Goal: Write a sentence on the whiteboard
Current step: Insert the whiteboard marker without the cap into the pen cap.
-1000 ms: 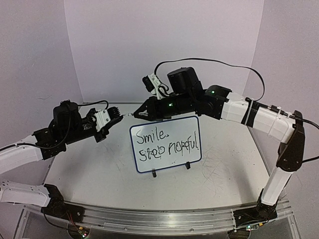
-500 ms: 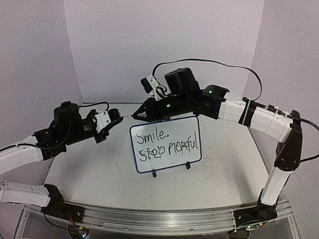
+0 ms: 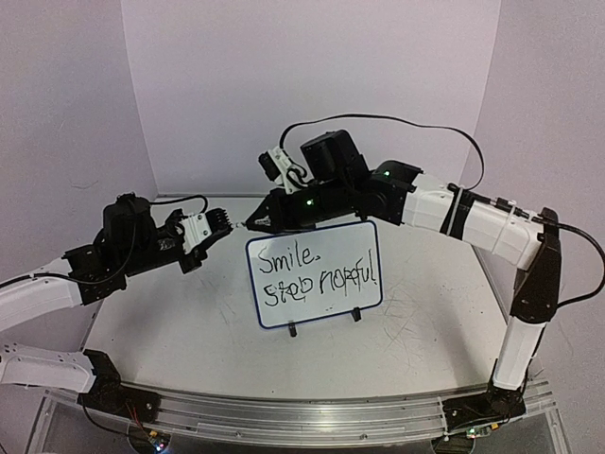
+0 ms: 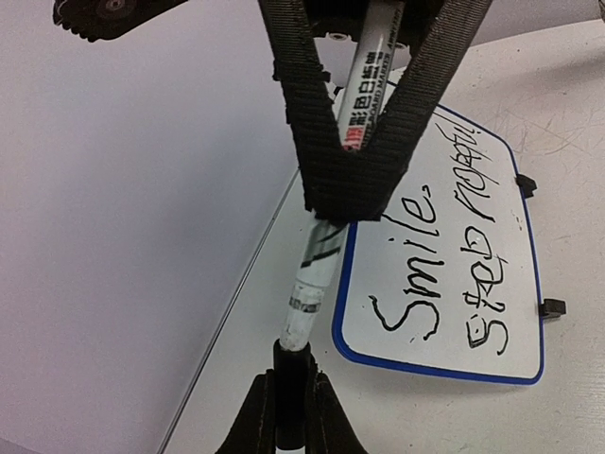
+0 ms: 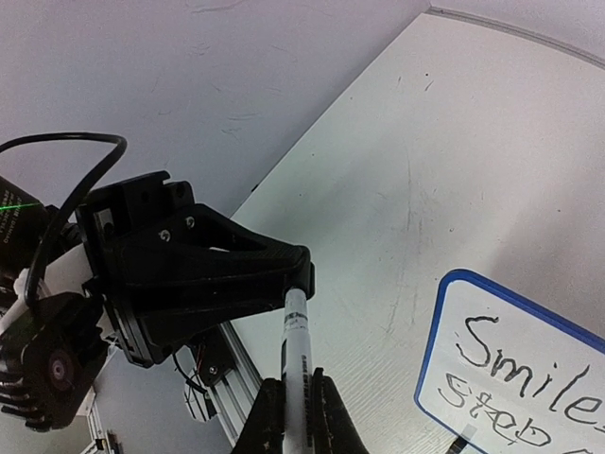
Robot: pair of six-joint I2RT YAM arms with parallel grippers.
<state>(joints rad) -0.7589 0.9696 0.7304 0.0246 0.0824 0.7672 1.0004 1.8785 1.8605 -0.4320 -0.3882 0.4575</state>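
Two sets of jaws meet on one marker [image 4: 312, 274], and we see both pressed in against it. The right gripper [image 4: 345, 194] has its ribbed black fingers drawn to a narrow V around the white barrel, pinching it partway along where the printed label ends. The left gripper [image 5: 295, 411] clamps the marker's black end between its fingertips, so the pen spans the short gap from one gripper to the other. In the overhead view the two tips face each other, almost touching, held up in the air above the table [image 3: 189, 331]. Just below that meeting point, and a little toward the right gripper's side, stands the whiteboard [image 3: 354, 241]. It leans back on two small black clip feet [image 3: 293, 331], and its upper left corner sits close under the jaws, though we cannot tell whether anything touches it. The marker's writing end is hidden from us, so we cannot say where its tip lies. The sentence [image 3: 326, 280] fills the board in two lines of black handwriting, "Smile." above and something like "Stop hopeful" beneath. Farther from the jaws, faint grey scribbles [image 3: 416, 322] mark the tabletop beyond the board's right edge, and a black cable [image 3: 416, 123] arcs over the right arm.
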